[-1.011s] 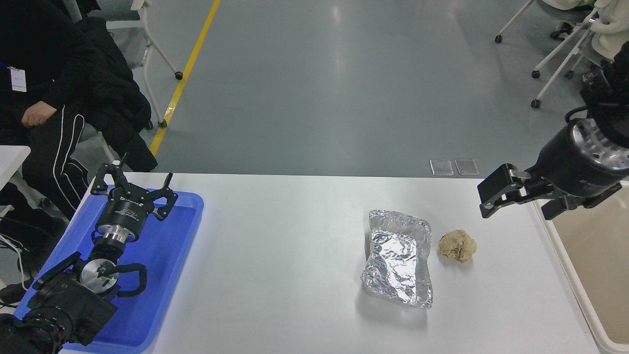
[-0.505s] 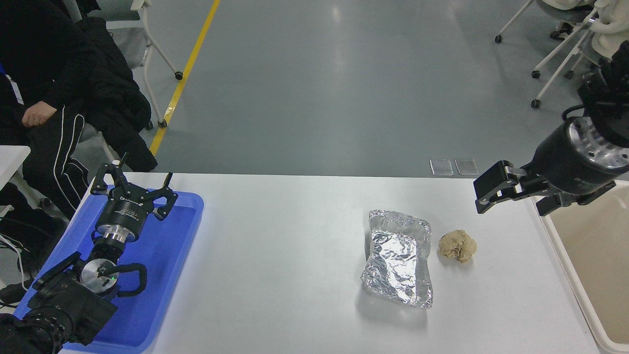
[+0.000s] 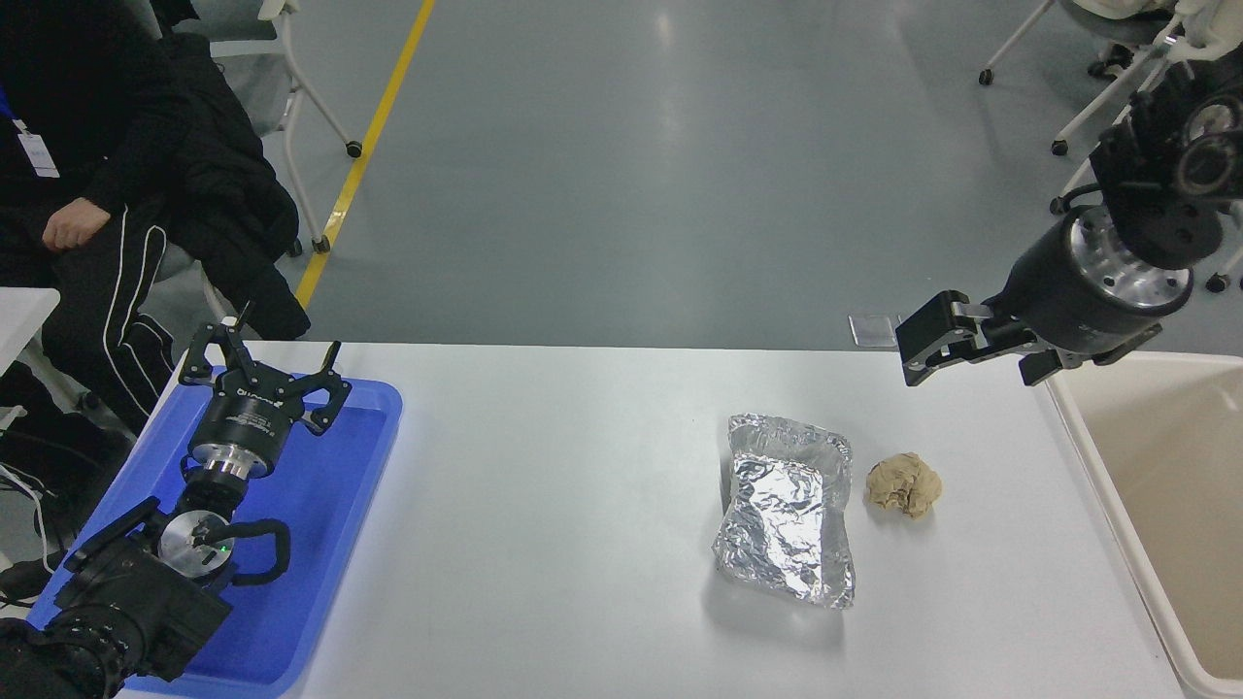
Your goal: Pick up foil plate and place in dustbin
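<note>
The foil plate (image 3: pixel 789 507), a crinkled silver tray, lies on the white table right of centre. The dustbin (image 3: pixel 1095 483), a beige bin with a pale rim, stands at the table's right edge. My right gripper (image 3: pixel 971 365) is open and empty. It hangs in the air above the table's far right edge, beyond and to the right of the foil plate and just left of the dustbin's far corner. My left gripper (image 3: pixel 262 367) is open and parked over the blue tray at the lower left.
A tan crumpled paper ball (image 3: pixel 904 484) lies just right of the foil plate. A shallow blue tray (image 3: pixel 340 505) sits at the table's left end. A person in black (image 3: pixel 87 194) sits at the far left. Wheeled chairs (image 3: pixel 1097 87) stand at the back right.
My right gripper has moved to the left, away from the dustbin's rim toward the table's far edge. The foil plate, paper ball and left arm have not moved.
</note>
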`<state>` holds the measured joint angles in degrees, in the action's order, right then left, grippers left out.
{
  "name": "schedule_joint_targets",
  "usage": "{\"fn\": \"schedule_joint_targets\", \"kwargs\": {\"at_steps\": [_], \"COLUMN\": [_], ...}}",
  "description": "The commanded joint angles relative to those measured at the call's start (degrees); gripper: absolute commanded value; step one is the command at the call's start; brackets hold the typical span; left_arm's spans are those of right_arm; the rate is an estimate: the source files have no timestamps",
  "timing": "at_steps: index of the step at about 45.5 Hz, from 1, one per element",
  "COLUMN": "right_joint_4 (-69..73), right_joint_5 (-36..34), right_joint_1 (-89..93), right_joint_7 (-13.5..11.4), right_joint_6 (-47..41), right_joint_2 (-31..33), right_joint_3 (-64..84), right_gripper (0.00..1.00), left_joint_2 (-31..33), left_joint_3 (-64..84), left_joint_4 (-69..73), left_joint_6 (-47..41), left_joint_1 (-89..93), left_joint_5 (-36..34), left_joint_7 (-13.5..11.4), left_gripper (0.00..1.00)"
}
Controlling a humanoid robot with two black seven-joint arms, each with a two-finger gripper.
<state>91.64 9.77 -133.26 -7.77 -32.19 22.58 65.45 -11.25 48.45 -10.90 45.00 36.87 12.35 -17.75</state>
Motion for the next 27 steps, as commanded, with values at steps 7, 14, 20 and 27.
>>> {"fn": "schedule_joint_targets", "kwargs": {"at_steps": [7,14,20,27], "right_joint_4": [-3.48,-8.48,-13.76,-19.91], "right_joint_5": [-2.29,-4.76,-4.76,-4.76], "right_joint_1": [11.43,19.87,27.07,34.64], "right_joint_7": [-0.05,-0.14,-0.22,-0.31], "right_joint_6": [7.84,10.83,12.85,13.73], "right_joint_2": [-6.66,-9.83,-11.94,-13.61], "right_joint_3": [-2.87,-3.66,-4.63,-5.51], "right_gripper": [1.0,1.0,1.0,1.0], "left_joint_2": [0.0,0.0,0.0,0.0], "left_joint_3": [-0.02,-0.02,-0.02,-0.02], "left_joint_4": [0.0,0.0,0.0,0.0], "left_joint_6": [0.0,0.0,0.0,0.0], "left_joint_1": [-0.05,-0.05,-0.05,-0.05], "left_joint_5": [0.04,-0.05,-0.05,0.04], "left_joint_7": [0.0,0.08,0.08,0.0], "left_gripper": [1.0,1.0,1.0,1.0]}}
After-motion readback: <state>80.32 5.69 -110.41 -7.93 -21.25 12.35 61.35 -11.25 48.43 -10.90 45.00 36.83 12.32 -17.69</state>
